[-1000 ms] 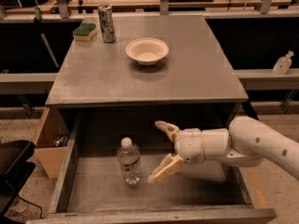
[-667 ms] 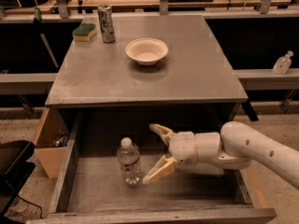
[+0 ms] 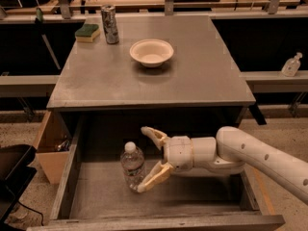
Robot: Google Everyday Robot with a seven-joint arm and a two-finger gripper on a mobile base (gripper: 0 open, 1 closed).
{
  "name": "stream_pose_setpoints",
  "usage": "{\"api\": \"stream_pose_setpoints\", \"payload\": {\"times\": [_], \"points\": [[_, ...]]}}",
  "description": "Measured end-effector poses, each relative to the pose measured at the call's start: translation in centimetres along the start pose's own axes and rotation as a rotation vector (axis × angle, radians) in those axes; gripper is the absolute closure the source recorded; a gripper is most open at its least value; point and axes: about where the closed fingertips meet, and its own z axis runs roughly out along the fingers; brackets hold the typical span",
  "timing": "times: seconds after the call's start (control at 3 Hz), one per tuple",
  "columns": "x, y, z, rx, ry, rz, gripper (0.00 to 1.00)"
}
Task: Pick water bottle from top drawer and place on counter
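Observation:
The water bottle [image 3: 132, 165], clear and ribbed with a white cap, stands upright on the flat bottom of the open top drawer [image 3: 192, 196], left of its middle. My gripper [image 3: 143, 159] reaches in from the right on a white arm, low inside the drawer. It is open, with its two tan fingers spread wide. The lower finger [image 3: 151, 179] is at the bottle's base and the upper finger [image 3: 153, 135] is just right of the cap. The bottle sits at the mouth of the fingers. The grey counter [image 3: 202, 76] lies above and behind the drawer.
On the counter stand a white bowl [image 3: 151, 52], a silver can [image 3: 109, 24] and a green-yellow sponge [image 3: 87, 32] at the back left. A tan wooden box [image 3: 50, 150] sits left of the drawer. A white pump bottle [image 3: 291, 65] stands on a ledge at the right.
My gripper has moved left along the drawer toward the bottle, still open. Its fingers now reach the bottle's right side. The bottle has not moved.

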Motion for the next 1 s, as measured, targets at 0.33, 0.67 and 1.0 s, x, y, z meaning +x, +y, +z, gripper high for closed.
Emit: {"api": "stream_pose_setpoints", "payload": {"times": [0.33, 0.67, 1.0], "points": [[0.1, 0.5, 1.5, -0.032, -0.005, 0.006, 0.0], [0.7, 1.2, 3.4, -0.073, 0.01, 0.005, 0.18], [1.1, 1.8, 4.7, -0.1, 0.002, 0.009, 0.49]]}}
